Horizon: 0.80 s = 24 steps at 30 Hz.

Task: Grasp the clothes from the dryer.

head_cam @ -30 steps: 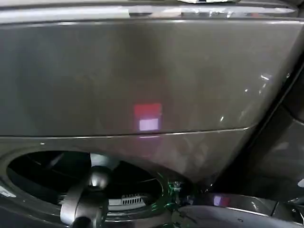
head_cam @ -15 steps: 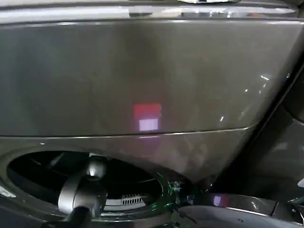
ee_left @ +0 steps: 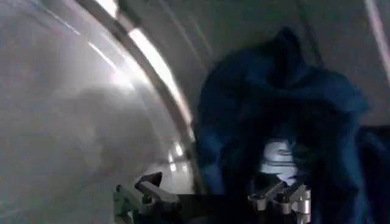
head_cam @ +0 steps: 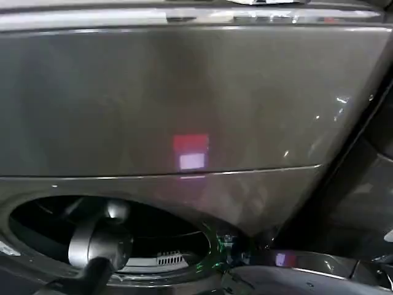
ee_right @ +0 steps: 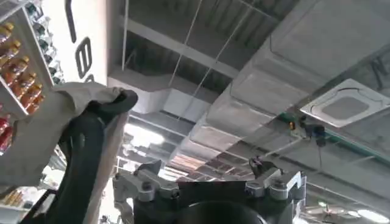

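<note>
While lying bunched against the steel drum wall, the soft dark-looking clothes [ee_left: 286,122] are being faced by the left gripper [ee_left: 212,198], fingers spread, grasping nothing.

The left arm is being reached through the bronze-grey dryer's [head_cam: 184,98] round porthole; the right gripper [ee_right: 210,185] is being held released, pointing at ceiling ducts [ee_right: 292,67].

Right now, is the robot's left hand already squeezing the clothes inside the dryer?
No: the left gripper is open inside the dryer, with the clothes ahead of it.
</note>
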### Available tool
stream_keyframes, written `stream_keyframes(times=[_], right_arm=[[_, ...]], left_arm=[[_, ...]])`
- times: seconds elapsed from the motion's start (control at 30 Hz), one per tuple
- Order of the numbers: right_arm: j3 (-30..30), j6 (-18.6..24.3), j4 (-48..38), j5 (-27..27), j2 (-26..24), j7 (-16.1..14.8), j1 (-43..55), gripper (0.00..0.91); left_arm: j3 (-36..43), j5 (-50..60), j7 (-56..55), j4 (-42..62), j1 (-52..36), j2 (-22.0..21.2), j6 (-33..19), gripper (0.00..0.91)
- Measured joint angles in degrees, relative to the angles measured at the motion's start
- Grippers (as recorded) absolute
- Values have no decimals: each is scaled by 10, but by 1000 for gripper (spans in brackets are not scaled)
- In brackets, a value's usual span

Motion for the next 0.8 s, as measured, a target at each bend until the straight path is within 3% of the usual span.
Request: stream_keyframes(times=[0.8], right_arm=[[-11, 4, -3, -2, 1, -2, 9, 907]], left_arm=[[-18, 9, -30, 71, -16, 8, 39, 907]])
